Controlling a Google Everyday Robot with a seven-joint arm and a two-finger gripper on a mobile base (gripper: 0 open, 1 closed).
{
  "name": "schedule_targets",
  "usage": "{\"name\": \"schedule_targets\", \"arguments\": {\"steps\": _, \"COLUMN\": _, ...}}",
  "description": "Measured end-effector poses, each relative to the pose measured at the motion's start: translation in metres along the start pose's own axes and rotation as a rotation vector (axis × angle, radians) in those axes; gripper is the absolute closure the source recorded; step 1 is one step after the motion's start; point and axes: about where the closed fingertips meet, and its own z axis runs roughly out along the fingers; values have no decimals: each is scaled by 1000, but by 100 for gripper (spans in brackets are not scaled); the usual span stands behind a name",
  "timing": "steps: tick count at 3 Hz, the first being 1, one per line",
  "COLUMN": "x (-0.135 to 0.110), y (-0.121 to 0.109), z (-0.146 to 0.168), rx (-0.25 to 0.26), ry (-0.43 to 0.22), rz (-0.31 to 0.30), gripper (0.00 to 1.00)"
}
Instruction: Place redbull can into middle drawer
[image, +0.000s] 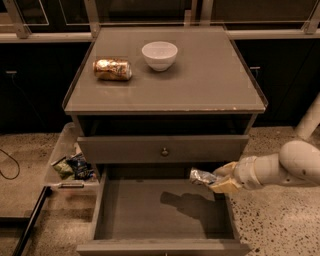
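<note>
Speckled stone flooring surrounds a grey cabinet that stands in front of dark lower units. On the cabinet's flat top you have a white bowl near the back and, just to its left, a gold-orange can lying on its side; the two are close but do not touch. Below the top, the upper drawer front with its small round knob is pushed in. Beneath it the middle drawer is pulled well out toward you, its plain grey floor bare apart from a shadow cast across it. Your arm reaches in from the right. The gripper hangs over the drawer's rear right corner, just under the upper drawer front. Its tan fingers are clamped on one end of the redbull can. That crumpled silver can sticks out to the left, roughly level, held in the air above the drawer floor and clear of the side walls. Left of the cabinet, a clear plastic bin sits low by the floor with snack bags inside. A dark cable loops across the floor at the far left edge.
</note>
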Motion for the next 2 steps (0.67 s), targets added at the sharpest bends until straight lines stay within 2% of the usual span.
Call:
{"name": "schedule_targets", "arguments": {"steps": 1, "x": 24, "y": -2, "z": 32, "rx": -42, "ry": 40, "rz": 37, "gripper": 100}}
{"name": "schedule_targets", "arguments": {"steps": 2, "x": 25, "y": -2, "z": 34, "rx": -46, "ry": 43, "rz": 41, "gripper": 100}}
